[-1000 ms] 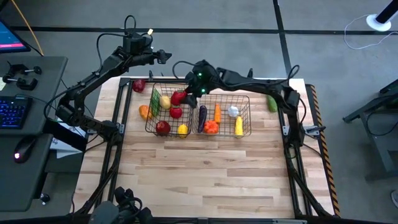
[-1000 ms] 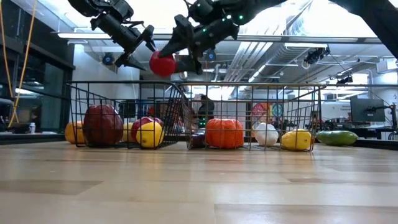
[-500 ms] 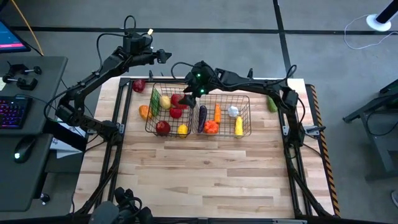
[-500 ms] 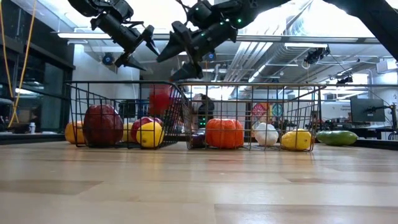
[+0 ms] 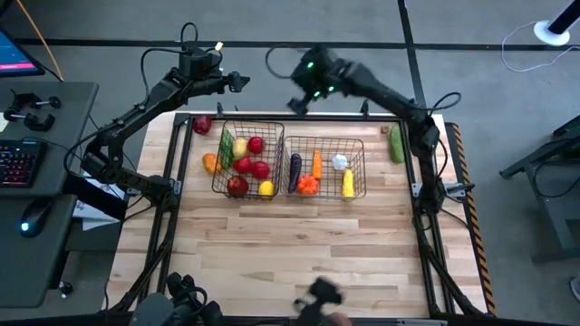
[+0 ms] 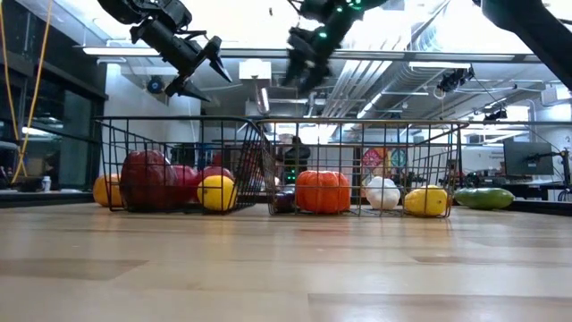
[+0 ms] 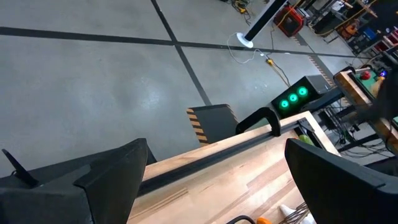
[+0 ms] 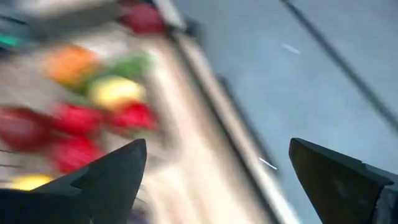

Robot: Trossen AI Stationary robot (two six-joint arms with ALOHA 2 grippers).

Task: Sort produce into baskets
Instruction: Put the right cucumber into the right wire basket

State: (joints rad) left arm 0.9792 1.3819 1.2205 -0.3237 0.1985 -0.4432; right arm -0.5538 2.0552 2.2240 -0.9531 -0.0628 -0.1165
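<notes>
The right gripper hovers beyond the counter's far edge, spread open and empty — as does the left gripper. Red fruits lie in the narrower basket.

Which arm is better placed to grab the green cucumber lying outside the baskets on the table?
Probably the right. The green cucumber lies by the right arm's base, beyond the wider basket. The right gripper is open and empty; the left gripper hovers open near the far left corner.
</notes>
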